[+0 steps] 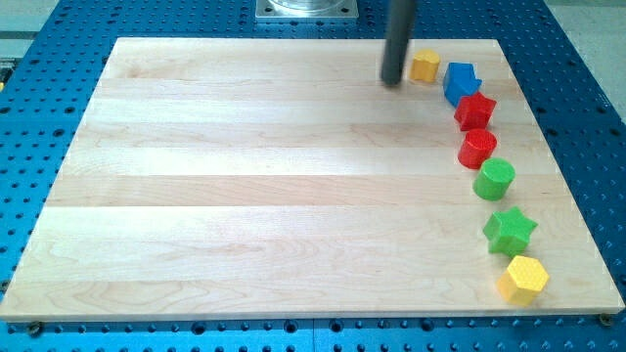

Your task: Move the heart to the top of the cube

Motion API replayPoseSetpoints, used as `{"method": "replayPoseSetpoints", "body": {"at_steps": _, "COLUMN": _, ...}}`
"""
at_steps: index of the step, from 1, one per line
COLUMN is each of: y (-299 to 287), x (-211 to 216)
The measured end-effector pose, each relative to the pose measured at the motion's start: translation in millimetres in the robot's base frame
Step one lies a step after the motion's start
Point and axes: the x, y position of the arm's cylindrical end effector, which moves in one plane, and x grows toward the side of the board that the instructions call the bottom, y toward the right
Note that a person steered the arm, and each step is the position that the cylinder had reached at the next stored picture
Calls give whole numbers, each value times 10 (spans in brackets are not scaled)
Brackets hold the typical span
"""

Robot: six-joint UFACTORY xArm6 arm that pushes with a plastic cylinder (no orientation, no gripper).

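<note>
My tip [392,83] rests on the wooden board [245,176] near its top edge. It stands just left of the yellow heart [424,66], with a small gap between them. The blue cube [460,81] sits right of and slightly below the heart, close to it or touching. The dark rod rises out of the view's top.
Below the cube a curved line of blocks runs down the board's right side: a red star [475,110], a red cylinder [477,149], a green cylinder [494,179], a green star [510,231] and a yellow hexagon [523,280]. A blue perforated table surrounds the board.
</note>
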Motion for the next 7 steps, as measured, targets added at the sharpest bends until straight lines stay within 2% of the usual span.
{"method": "replayPoseSetpoints", "body": {"at_steps": 1, "y": 331, "x": -89}}
{"method": "replayPoseSetpoints", "body": {"at_steps": 3, "y": -115, "x": -243}}
{"method": "replayPoseSetpoints", "body": {"at_steps": 4, "y": 366, "x": -504}}
{"method": "replayPoseSetpoints", "body": {"at_steps": 7, "y": 381, "x": -476}}
